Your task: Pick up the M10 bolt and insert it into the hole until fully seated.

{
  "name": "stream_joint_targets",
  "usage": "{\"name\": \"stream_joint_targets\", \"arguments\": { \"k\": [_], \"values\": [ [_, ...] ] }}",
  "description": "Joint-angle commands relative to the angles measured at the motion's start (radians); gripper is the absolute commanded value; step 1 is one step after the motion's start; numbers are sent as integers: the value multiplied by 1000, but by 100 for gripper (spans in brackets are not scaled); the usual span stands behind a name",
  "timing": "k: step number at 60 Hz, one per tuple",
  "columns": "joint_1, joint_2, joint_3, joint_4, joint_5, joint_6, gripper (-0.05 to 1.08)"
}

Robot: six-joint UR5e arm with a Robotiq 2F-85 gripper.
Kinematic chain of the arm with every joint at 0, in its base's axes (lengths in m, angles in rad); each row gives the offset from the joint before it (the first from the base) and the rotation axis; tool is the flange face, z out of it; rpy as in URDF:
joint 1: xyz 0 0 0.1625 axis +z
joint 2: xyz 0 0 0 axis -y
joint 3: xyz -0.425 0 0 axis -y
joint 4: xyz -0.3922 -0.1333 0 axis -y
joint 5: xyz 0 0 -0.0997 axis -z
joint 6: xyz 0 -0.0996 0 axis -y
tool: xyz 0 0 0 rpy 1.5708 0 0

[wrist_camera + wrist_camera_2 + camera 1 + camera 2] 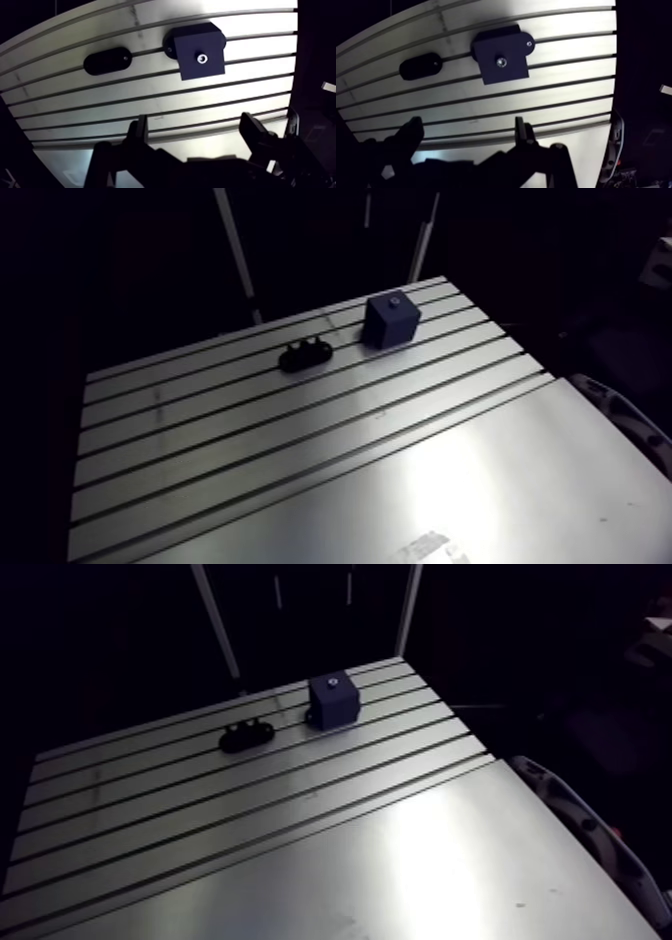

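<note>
V. dark surrounds, strong glare on table (470, 488) nr cam, gripper (195, 120) in silhouette

Gripper (467, 126) is spread wide, nothing in it. Dark block (512, 74) sits at its 12 o'clock on the worktop (561, 97), with a shiny metal bit (501, 61) in its top. Black oval piece (420, 66) at the block's 9 o'clock.

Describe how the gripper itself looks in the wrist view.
The gripper shows as near-black: two slim fingers with angular, jointed linkages widening into a bulkier dark body. No markings or cables on it can be made out.
</note>
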Motion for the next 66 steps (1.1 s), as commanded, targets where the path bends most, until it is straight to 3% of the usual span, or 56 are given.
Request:
{"name": "stream_joint_targets", "arguments": {
  "k": [1, 12, 32, 47, 51, 66],
  "values": [
    [51, -288, 260, -65, 7, 29, 0],
    [126, -321, 299, -91, 12, 35, 0],
    [184, -328, 314, -122, 9, 63, 0],
    [191, -361, 387, -240, 3, 65, 0],
    [191, -366, 399, -287, 10, 68, 0],
    [194, -346, 358, -294, 12, 82, 0]
  ]
}}
